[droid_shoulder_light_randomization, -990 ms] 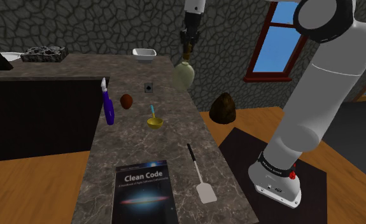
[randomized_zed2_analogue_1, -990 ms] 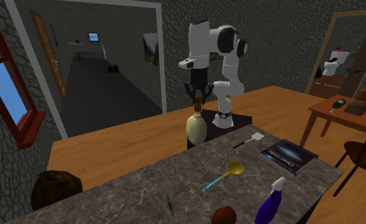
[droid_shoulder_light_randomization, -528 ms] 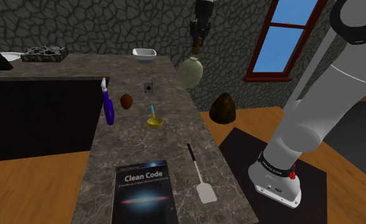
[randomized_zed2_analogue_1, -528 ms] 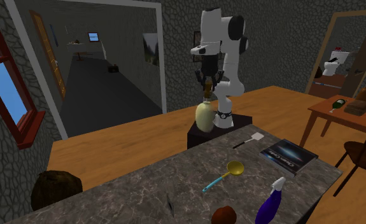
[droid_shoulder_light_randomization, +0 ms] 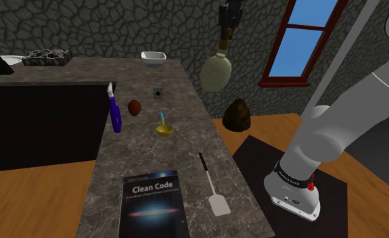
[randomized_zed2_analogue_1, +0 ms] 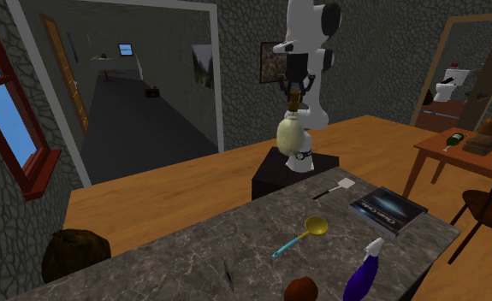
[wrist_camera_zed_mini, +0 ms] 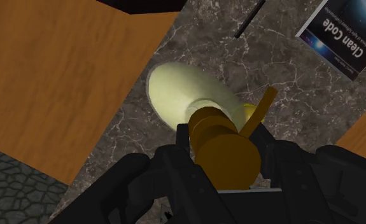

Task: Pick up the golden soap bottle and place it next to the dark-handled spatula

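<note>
In the jaws, pale soap bottle

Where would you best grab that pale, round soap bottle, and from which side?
By the slim golden pump neck, coming from straight above. The soap bottle has a pale body that bulges, likely too wide and rounded to pinch, while the neck sticks up narrow on top. The fingers clasp it right there now.

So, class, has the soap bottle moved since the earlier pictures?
Yes: in the shoulder view the bottle has risen and shifted right, from the counter edge toward the window.
</note>
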Tool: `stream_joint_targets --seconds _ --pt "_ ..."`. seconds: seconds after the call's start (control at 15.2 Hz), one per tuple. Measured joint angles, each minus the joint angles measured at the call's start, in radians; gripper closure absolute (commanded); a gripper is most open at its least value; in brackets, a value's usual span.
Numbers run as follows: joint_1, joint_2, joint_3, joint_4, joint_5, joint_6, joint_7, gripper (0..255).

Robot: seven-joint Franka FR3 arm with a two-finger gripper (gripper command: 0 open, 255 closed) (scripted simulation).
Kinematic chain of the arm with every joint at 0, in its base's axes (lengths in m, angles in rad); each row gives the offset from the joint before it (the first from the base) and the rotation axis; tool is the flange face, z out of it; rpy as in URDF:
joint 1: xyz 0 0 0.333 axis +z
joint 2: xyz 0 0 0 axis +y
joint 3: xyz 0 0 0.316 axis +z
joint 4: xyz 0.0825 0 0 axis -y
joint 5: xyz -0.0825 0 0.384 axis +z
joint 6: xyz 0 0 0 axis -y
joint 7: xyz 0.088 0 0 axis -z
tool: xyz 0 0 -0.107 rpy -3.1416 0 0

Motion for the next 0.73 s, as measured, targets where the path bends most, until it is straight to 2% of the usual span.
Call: stream_joint_targets --seconds 0.53,0.73 --pt "0.015 -0.14 0.057 0.055 0.017 -0.193 0.079 255" --pt "0.016 -0.173 0.065 0.013 0.02 -0.185 0.088 255"
